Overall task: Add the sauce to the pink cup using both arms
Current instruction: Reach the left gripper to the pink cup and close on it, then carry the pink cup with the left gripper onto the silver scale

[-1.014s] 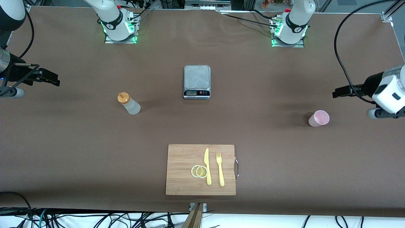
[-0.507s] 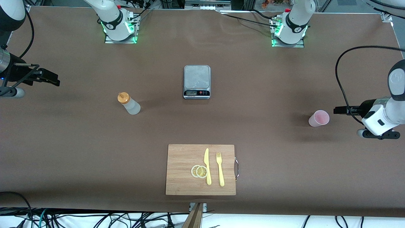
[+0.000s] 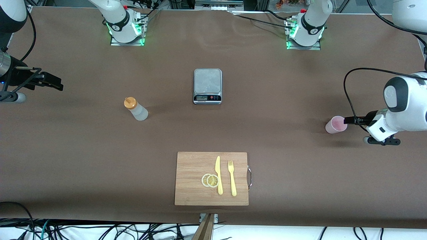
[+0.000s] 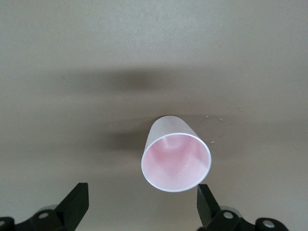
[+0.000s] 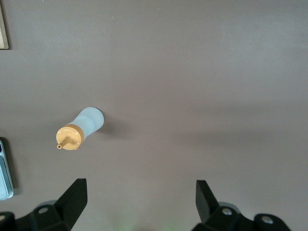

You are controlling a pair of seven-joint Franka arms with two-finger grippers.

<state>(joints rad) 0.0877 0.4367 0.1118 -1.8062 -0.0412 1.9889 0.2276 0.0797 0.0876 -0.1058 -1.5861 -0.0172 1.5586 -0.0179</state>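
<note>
Brown worktop (image 3: pixel 100 160) carries a board (image 3: pixel 193 173) w/ knife, fork & lemon slices nearest the camera, scale (image 3: pixel 207 86) mid-table. Left hand (image 3: pixel 349 119) is coming down near the cup (image 3: pixel 335 125) at the left arm's end, fingers (image 4: pixel 77 204) spread, not touching it. Right hand (image 3: pixel 53 83) waits, spread, over its own end; sauce (image 3: pixel 135 109) stands apart, upright.

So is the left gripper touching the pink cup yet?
Apart. The left wrist view shows the left gripper open, its fingers clear of the pink cup, still above it.
</note>
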